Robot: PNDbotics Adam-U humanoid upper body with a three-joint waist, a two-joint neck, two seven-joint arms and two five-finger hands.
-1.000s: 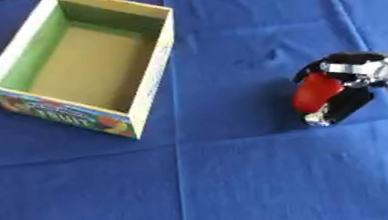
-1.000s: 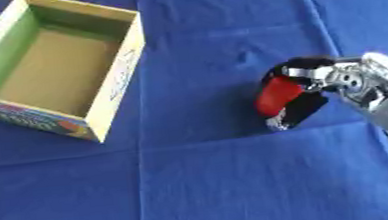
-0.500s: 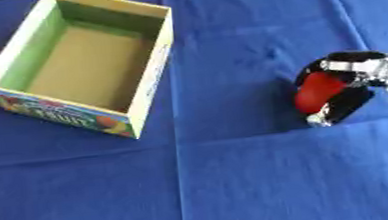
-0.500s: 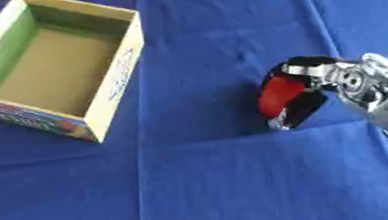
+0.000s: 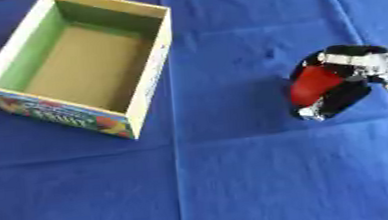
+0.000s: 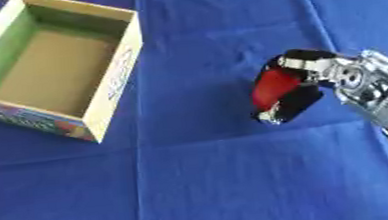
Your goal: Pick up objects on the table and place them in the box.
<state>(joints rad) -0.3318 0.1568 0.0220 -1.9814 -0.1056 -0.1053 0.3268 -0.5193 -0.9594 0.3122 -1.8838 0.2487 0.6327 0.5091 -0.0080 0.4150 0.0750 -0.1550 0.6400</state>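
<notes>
**Right hand closed around red object, box open at far left**

The bench [image 5: 238, 178] is covered with a blue cloth that shows fold creases running across and down it.

The right hand [image 6: 305, 89] enters from the right edge of the view. Its black fingers [image 6: 303, 57] are curled around a red object [image 5: 312, 84], with the thumb side wrapped under it. The red object is rounded and smooth; its exact kind cannot be determined. The hand and the object sit low over the cloth; whether the object touches the cloth cannot be determined. A silver wrist section [image 6: 376, 88] extends from the hand toward the lower right corner.

The box [image 5: 155, 70] stands at the upper left of the bench, well apart from the hand. It is an open-topped cardboard carton with a brown floor, a green inner wall on its left side and coloured print on its outer front face. Only the bare brown floor shows inside it.

The left hand appears in neither view.
</notes>
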